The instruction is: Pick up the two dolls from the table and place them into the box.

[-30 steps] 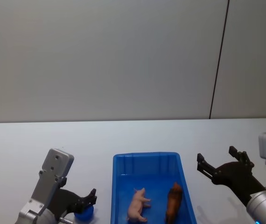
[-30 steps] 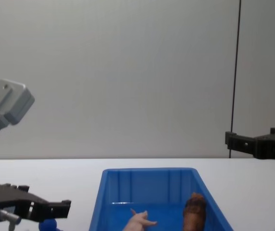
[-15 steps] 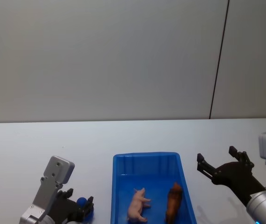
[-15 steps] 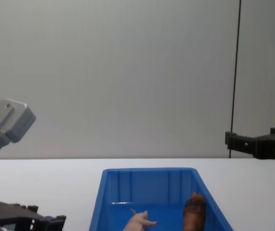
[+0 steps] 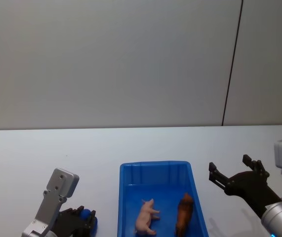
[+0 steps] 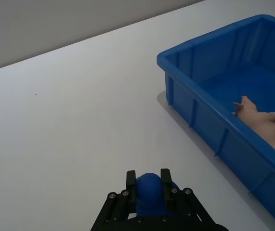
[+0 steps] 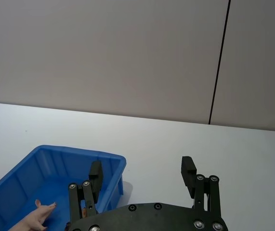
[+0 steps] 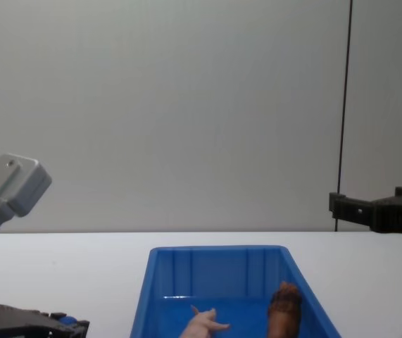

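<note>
Left fingers: the left gripper [image 6: 149, 185] is closed on a small blue ball [image 6: 148, 189], low beside the box [image 5: 126, 202]; it has sunk lower in the last second
Right fingers: the right gripper [image 7: 142, 177] is spread wide and holds nothing, in the air to the right of the box; it has not moved
Dolls: the pig [image 5: 146, 216] and the lion [image 5: 184, 213] both lie inside the box, side by side, same as before
Meaning: the job is not done; the left gripper seems to be grasping the ball
Tabletop: the tabletop [image 5: 81, 148] is white
Hard to see: the near end of the box is cut off; I cannot tell if the ball touches the tabletop
</note>
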`<state>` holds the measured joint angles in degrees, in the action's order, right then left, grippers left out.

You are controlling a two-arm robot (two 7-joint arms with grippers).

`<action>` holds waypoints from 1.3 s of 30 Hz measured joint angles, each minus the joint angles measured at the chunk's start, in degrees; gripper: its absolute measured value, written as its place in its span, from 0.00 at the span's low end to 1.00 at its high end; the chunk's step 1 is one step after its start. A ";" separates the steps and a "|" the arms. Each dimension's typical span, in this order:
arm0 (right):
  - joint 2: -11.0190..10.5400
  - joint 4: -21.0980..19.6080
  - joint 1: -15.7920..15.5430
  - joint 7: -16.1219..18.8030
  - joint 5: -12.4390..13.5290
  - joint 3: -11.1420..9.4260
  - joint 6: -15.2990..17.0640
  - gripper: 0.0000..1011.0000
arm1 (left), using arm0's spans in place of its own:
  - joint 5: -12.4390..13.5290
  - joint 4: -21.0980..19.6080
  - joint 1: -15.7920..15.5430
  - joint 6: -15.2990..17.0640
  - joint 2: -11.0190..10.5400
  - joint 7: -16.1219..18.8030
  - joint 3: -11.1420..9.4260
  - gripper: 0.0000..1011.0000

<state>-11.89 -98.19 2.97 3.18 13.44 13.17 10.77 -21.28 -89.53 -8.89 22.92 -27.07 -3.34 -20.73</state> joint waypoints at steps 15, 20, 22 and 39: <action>0.00 0.00 0.00 0.00 0.00 0.00 0.00 0.99 | 0.18 -3.44 0.55 -3.42 -0.49 0.31 0.86 0.22; 0.00 0.00 0.00 0.00 0.00 0.00 -0.01 0.99 | 1.05 -4.81 0.06 -5.28 -0.53 -0.39 1.17 0.19; 0.00 0.00 0.00 0.00 0.00 0.00 -0.01 0.99 | 1.40 -5.20 -0.28 -6.25 -0.43 -1.18 1.27 0.18; 0.00 0.00 0.00 0.00 0.00 0.00 -0.01 0.99 | 1.41 -3.82 -4.83 -10.85 3.46 -10.90 0.24 0.13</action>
<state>-11.89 -98.18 2.97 3.18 13.44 13.17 10.76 -19.87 -93.34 -13.71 12.07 -23.61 -14.23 -20.49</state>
